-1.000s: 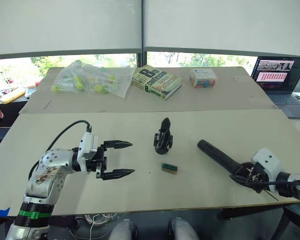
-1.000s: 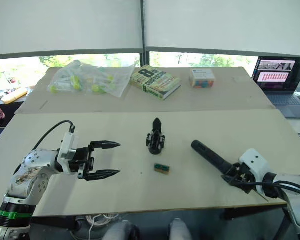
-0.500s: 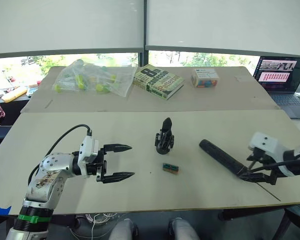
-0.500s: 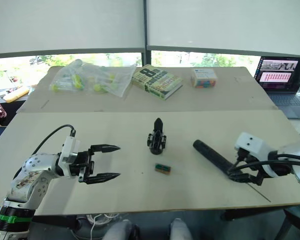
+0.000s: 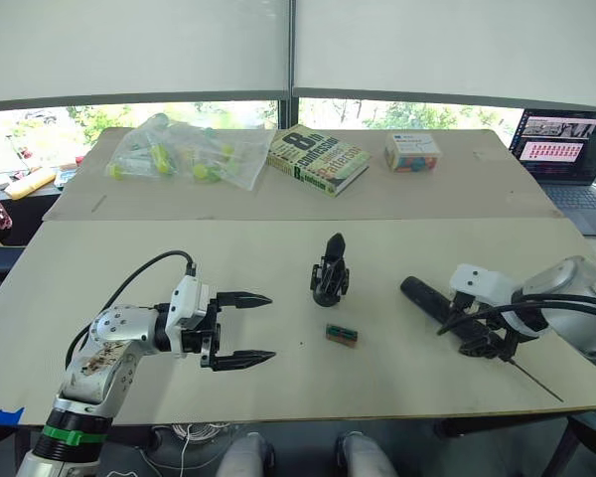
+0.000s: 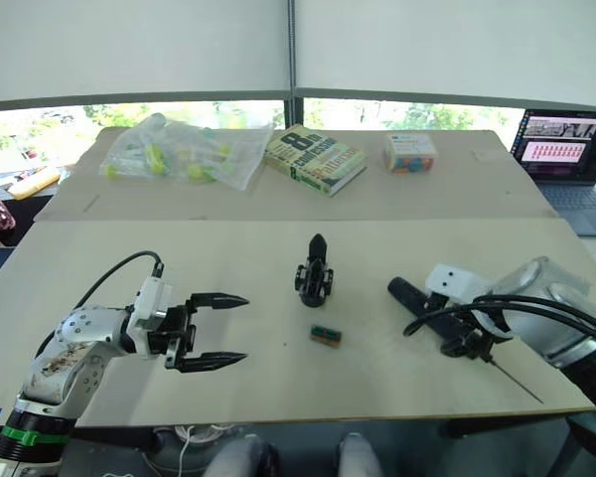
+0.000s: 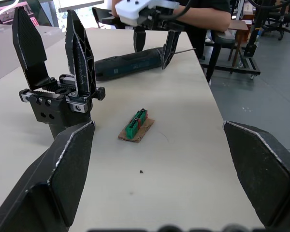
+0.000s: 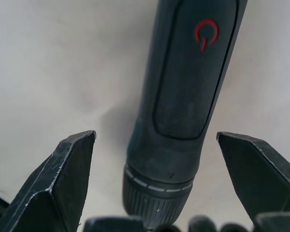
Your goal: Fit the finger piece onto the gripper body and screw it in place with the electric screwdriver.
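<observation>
Fingers spread wide on the right gripper (image 8: 150,183), one on each side of the electric screwdriver (image 8: 183,96), which lies flat on the table (image 5: 278,388) with its red power mark facing up. That straddle looks like the set-up for a grasp near the collar end, so the thin bit (image 5: 536,383) pokes out past the gripper toward the table's near edge. The right arm comes in low from the robot's right, forearm bent across the table edge, wrist turned down over the tool.

Over to the left gripper (image 5: 246,328): jaws apart, holding nothing, hovering level well above the table and pointing toward the centre. The left arm is bent at the elbow, forearm nearly horizontal.

Between the two stands the gripper body (image 5: 329,270), upright on its round base with black fingers pointing up. Near it, toward the robot, lies a small green part on a brown scrap (image 7: 135,126). I cannot pick out a loose finger piece.
</observation>
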Motion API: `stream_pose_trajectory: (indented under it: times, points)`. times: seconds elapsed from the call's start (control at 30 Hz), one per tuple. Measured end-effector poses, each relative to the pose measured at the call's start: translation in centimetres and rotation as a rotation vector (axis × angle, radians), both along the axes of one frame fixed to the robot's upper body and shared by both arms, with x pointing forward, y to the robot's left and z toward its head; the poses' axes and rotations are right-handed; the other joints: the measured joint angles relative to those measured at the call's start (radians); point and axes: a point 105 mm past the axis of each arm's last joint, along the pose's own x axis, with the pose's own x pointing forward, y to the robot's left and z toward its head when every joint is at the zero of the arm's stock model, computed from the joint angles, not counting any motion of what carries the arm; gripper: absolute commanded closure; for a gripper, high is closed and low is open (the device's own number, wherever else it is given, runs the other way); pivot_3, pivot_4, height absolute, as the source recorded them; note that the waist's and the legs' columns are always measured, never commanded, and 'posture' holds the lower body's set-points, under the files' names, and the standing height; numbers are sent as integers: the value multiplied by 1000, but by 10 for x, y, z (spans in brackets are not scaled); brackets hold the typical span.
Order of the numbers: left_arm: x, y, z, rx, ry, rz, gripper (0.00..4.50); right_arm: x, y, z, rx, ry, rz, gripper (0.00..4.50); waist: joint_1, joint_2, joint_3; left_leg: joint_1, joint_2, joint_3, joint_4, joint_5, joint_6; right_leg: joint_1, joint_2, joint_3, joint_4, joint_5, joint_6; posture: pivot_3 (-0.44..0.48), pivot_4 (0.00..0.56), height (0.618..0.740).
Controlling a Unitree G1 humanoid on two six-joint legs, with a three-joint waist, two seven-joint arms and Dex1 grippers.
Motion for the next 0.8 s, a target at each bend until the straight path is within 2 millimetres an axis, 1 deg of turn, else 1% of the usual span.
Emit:
stream_pose_trajectory:
  times: [0.07, 0.2, 0.23, 0.27, 0.3, 0.33, 0.43, 0.57, 0.67, 0.73, 0.8]
  points:
    - [0, 0, 0, -1, -1, 1, 0, -1, -2, -4, -14, 21, 2, 46, -1, 0, 0, 0, 0, 0, 0, 0, 0, 0, 0, 0, 0, 0, 0, 0, 150, 740]
    - [1, -1, 1, -6, -3, 2, 0, 3, 2, -4, -7, 25, 14, 46, -3, 0, 0, 0, 1, 0, 0, 0, 0, 0, 1, 0, 0, 0, 0, 0, 150, 740]
    - [1, -1, 1, -6, -3, 3, 0, 4, 1, -5, -9, 29, 13, 620, -3, 0, 0, 0, 1, 0, 0, 0, 0, 0, 1, 0, 1, 0, 0, 0, 150, 740]
    - [0, -1, 1, -6, -4, 2, 0, 3, 1, -6, -7, 39, 19, 996, -3, 0, 0, 0, 1, 0, 0, 0, 0, 0, 1, 0, 0, 0, 0, 0, 150, 740]
    - [0, -2, 1, -6, -3, 2, 0, 2, 2, -7, -6, 49, 29, 1216, -3, 0, 0, 0, 1, 0, 0, 0, 0, 0, 1, 0, 0, 0, 0, 0, 150, 740]
    - [0, -2, 1, -6, -1, 2, 0, 2, 1, -7, -8, 52, 31, 1597, -3, 0, 0, 0, 1, 0, 0, 0, 0, 1, 1, 0, 0, 0, 0, 0, 150, 740]
    - [0, -2, 1, -6, -2, -1, 0, 4, 0, -8, -15, 46, 31, 2536, -3, -1, 0, 1, 1, 0, 2, 0, 0, 2, 1, 0, 0, 0, 0, 0, 150, 740]
    - [-1, -3, 1, -5, -2, -6, 0, 5, 0, -11, -10, 49, 27, 2549, -4, -6, -4, 2, 1, 0, 2, 0, 0, 3, 1, 0, 0, 1, -1, 0, 150, 740]
    - [-1, -3, 1, -4, -1, -8, 0, 5, -2, -11, -5, 48, 38, 2549, -3, -8, -5, 2, 1, 0, 2, 0, 0, 3, 1, 0, 0, 1, -1, 0, 150, 740]
    - [-1, -3, 1, -2, 1, -11, 0, 6, -6, -10, 10, 45, 39, 2549, -2, -8, -5, 2, 0, 0, 2, 0, 0, 3, 0, 0, 0, 1, -1, 0, 150, 740]
    - [-2, -3, 0, 3, 4, -20, 0, 5, -16, -5, 25, 32, -3, 2549, 3, -5, -3, 1, -1, 1, 2, 0, 0, 1, 0, 0, 0, 1, -1, 0, 150, 740]
